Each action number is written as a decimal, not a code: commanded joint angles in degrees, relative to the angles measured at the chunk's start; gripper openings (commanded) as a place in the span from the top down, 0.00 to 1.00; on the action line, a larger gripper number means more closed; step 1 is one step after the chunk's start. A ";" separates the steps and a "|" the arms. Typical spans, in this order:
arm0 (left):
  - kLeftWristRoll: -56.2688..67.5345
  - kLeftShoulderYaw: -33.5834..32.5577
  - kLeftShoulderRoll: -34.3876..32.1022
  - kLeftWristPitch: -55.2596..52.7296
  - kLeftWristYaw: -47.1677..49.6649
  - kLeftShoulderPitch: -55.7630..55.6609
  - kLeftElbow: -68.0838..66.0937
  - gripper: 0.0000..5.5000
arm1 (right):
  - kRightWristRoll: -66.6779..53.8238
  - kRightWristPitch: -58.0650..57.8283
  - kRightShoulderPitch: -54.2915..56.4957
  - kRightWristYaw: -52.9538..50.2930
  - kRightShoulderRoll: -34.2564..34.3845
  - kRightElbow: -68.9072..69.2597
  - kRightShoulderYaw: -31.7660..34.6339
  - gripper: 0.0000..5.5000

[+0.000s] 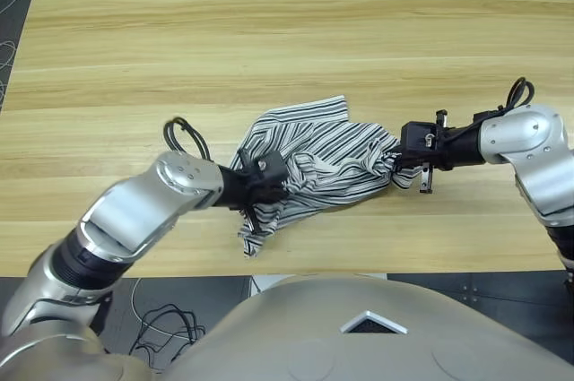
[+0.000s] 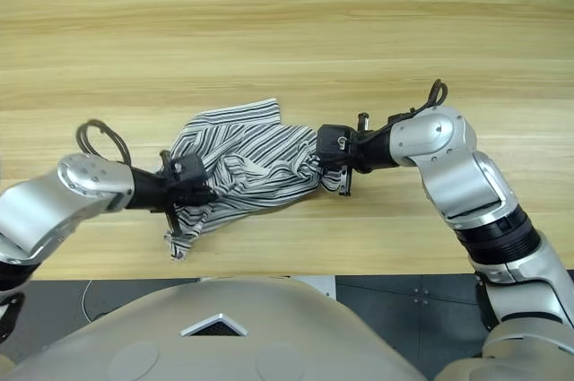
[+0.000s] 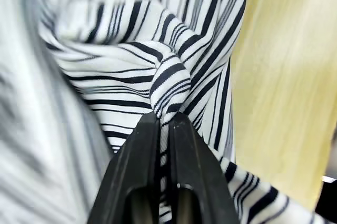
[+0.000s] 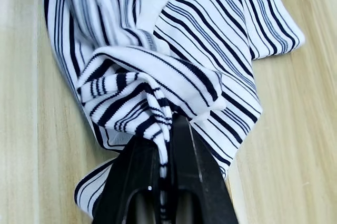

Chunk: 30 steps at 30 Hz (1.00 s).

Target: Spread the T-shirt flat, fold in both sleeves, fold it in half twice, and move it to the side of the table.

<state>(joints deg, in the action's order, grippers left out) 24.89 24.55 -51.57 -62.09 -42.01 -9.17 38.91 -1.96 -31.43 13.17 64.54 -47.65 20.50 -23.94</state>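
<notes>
The striped T-shirt [image 1: 318, 161] lies bunched up on the table [image 1: 269, 22], low in the middle of the frame, between the left claw [image 1: 280, 182] and right claw [image 1: 395, 159], each pinching one end.

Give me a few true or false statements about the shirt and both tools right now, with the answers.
The T-shirt lies spread flat on the table. False: it is bunched in a heap.
The left tool is shut on the T-shirt. True.
The right tool hangs open, clear of the cloth. False: it is shut on the T-shirt's opposite side.
The T-shirt is striped black and white. True.
</notes>
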 commanded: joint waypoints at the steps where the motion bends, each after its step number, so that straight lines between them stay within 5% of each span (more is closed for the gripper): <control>1: -2.72 -4.88 -7.97 16.44 -10.52 1.26 -6.00 0.98 | 0.06 0.55 2.67 0.10 0.03 -2.36 0.93 0.98; 10: -4.02 -13.28 -11.58 45.71 -28.59 8.47 -20.18 0.98 | 0.72 5.55 6.92 2.25 -1.34 -14.42 2.04 0.98; 21: -0.29 -22.79 -9.26 57.56 -38.89 5.81 -42.60 0.98 | 4.49 14.49 9.80 2.10 -0.88 -31.14 3.17 0.98; 27: -3.06 -22.71 -5.48 59.67 -36.96 1.31 -48.47 0.98 | 4.56 15.21 13.81 -2.51 4.84 -37.22 4.76 0.98; 30: -12.69 -18.75 3.50 63.59 -25.76 -11.53 -57.96 0.98 | 1.90 14.29 20.64 -9.58 14.54 -44.27 8.25 0.98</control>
<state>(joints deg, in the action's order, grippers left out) 18.41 3.37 -52.64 -1.58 -74.27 -12.48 -13.38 0.79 -16.73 28.39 59.41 -38.21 -19.06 -18.18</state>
